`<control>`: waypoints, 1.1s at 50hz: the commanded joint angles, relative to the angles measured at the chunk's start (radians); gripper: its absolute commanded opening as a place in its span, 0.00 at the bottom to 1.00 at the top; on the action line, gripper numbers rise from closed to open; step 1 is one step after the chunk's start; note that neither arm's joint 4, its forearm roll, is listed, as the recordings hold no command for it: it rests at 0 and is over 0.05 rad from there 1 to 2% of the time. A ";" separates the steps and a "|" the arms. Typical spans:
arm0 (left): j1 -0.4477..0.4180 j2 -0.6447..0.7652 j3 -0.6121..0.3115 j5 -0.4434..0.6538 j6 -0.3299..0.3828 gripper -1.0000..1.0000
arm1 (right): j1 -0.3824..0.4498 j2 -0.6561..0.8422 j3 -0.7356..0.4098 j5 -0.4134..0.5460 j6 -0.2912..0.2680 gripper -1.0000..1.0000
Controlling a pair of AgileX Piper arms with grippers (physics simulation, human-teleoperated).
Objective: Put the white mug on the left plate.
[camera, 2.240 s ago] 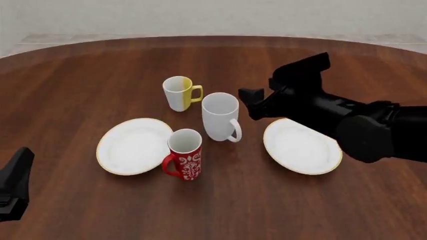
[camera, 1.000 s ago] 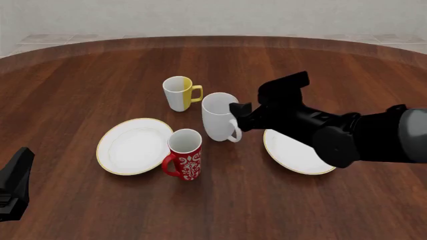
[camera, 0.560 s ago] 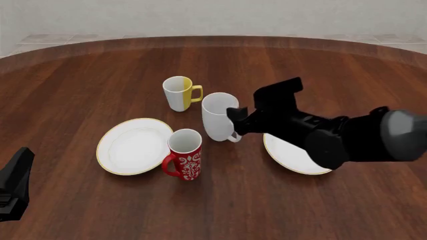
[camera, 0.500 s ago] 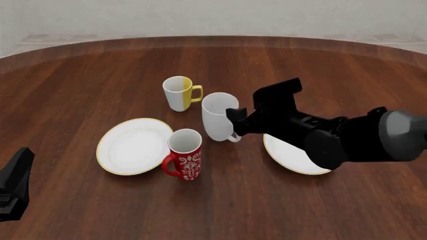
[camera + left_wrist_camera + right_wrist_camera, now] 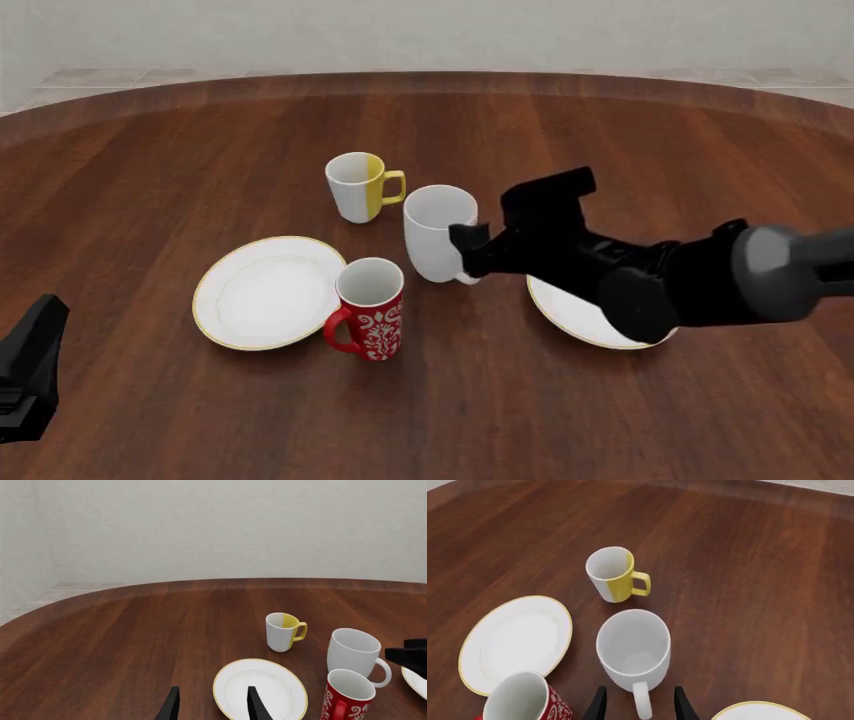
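The white mug (image 5: 438, 230) stands upright mid-table, its handle turned toward the near right. My right gripper (image 5: 467, 258) is open right at that handle. In the right wrist view the handle (image 5: 640, 704) sits between the two fingers of my right gripper (image 5: 639, 709), which are spread on either side of it, and the mug (image 5: 632, 649) is seen from above. The left plate (image 5: 260, 295) lies bare, left of the mug. My left gripper (image 5: 30, 368) rests at the near left corner, far from both, and its wrist view shows my left gripper (image 5: 212, 709) open before the left plate (image 5: 267, 692).
A red patterned mug (image 5: 371, 312) stands against the left plate's right rim, just in front of the white mug. A half-yellow mug (image 5: 358, 186) stands behind them. The right plate (image 5: 577, 310) is partly covered by my right arm (image 5: 667, 285).
My right gripper has moved left and lower, from above the right plate to the white mug's handle. The mugs, the plates and my left arm have stayed put.
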State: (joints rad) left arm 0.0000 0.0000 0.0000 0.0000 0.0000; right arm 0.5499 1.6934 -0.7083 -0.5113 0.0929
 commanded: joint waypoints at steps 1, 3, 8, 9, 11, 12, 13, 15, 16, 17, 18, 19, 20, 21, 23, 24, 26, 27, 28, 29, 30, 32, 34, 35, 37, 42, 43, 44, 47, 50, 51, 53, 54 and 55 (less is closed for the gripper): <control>0.000 0.000 0.000 0.000 0.000 1.00 | 0.002 0.026 0.002 -0.018 0.012 1.00; 0.000 0.000 0.000 0.000 0.000 1.00 | 0.002 0.034 0.000 -0.022 0.015 1.00; 0.000 0.000 0.000 0.000 0.000 1.00 | 0.003 0.038 -0.003 -0.021 0.021 1.00; 0.000 0.000 0.000 0.000 0.000 1.00 | 0.004 0.038 -0.003 -0.021 0.021 1.00; 0.000 0.000 0.000 0.000 0.000 1.00 | 0.004 0.041 -0.004 -0.023 0.022 1.00; 0.000 0.000 0.000 0.000 0.000 1.00 | 0.003 0.044 -0.004 -0.024 0.024 1.00; 0.000 0.000 0.000 0.000 0.000 1.00 | 0.004 0.046 -0.004 -0.026 0.024 1.00; 0.000 0.000 0.000 0.000 0.000 1.00 | 0.005 0.050 -0.004 -0.031 0.025 1.00; 0.000 0.000 0.000 0.000 0.000 1.00 | 0.006 0.052 -0.004 -0.031 0.025 1.00; 0.000 0.000 0.000 0.000 0.000 1.00 | 0.006 0.052 -0.006 -0.030 0.026 1.00; 0.000 0.000 0.000 0.000 0.000 1.00 | 0.005 0.053 -0.007 -0.030 0.025 1.00; 0.000 0.000 0.000 0.000 0.000 1.00 | 0.006 0.055 -0.008 -0.030 0.026 1.00; 0.000 0.000 0.000 0.000 0.000 1.00 | 0.006 0.059 -0.008 -0.032 0.024 1.00; 0.000 0.000 0.000 0.000 0.000 1.00 | 0.004 0.062 -0.010 -0.033 0.026 1.00; 0.000 0.000 0.000 0.000 0.000 1.00 | 0.004 0.063 -0.011 -0.031 0.027 1.00; 0.000 0.000 0.000 0.000 0.000 1.00 | 0.005 0.063 -0.012 -0.030 0.030 1.00; 0.000 0.000 0.000 0.000 0.000 1.00 | 0.008 0.068 -0.012 -0.033 0.029 1.00; 0.000 0.000 0.000 0.000 0.000 1.00 | 0.008 0.069 -0.013 -0.033 0.030 1.00; 0.000 0.000 0.000 0.000 0.000 1.00 | 0.010 0.072 -0.014 -0.034 0.031 1.00; 0.000 0.000 0.000 0.000 0.000 1.00 | 0.009 0.076 -0.015 -0.036 0.031 1.00; 0.000 0.000 0.000 0.000 0.000 1.00 | 0.010 0.076 -0.014 -0.038 0.034 1.00; 0.000 0.000 0.000 0.000 0.000 1.00 | 0.010 0.082 -0.013 -0.043 0.034 1.00; 0.000 0.000 0.000 0.000 0.000 1.00 | 0.012 0.086 -0.011 -0.047 0.037 1.00; 0.000 0.000 0.000 0.000 0.000 1.00 | 0.012 0.088 -0.011 -0.048 0.035 1.00; 0.000 0.000 0.000 0.000 0.000 1.00 | 0.011 0.091 -0.011 -0.049 0.039 1.00; 0.000 0.000 0.000 0.000 0.000 1.00 | 0.006 0.087 -0.010 -0.052 0.040 1.00; 0.000 0.000 0.000 0.000 0.000 1.00 | 0.008 0.087 -0.010 -0.052 0.041 1.00; 0.000 0.000 0.000 0.000 0.000 1.00 | 0.006 0.089 -0.011 -0.052 0.041 1.00; 0.000 0.000 0.000 0.000 0.000 1.00 | 0.008 0.095 -0.013 -0.052 0.041 1.00; 0.000 0.000 0.000 0.000 0.000 1.00 | 0.008 0.095 -0.013 -0.052 0.042 1.00; 0.000 0.000 0.000 0.000 0.000 1.00 | 0.009 0.098 -0.012 -0.055 0.040 1.00; 0.000 0.000 0.000 0.000 0.000 1.00 | 0.009 0.103 -0.011 -0.059 0.042 1.00; 0.000 0.000 0.000 0.000 0.000 1.00 | 0.009 0.104 -0.010 -0.062 0.041 1.00; 0.000 0.000 0.000 0.000 0.000 1.00 | 0.009 0.104 -0.010 -0.062 0.041 1.00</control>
State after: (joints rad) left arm 0.0000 0.0000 0.0000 0.0000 0.0000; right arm 0.5582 1.7864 -0.7194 -0.5640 0.1320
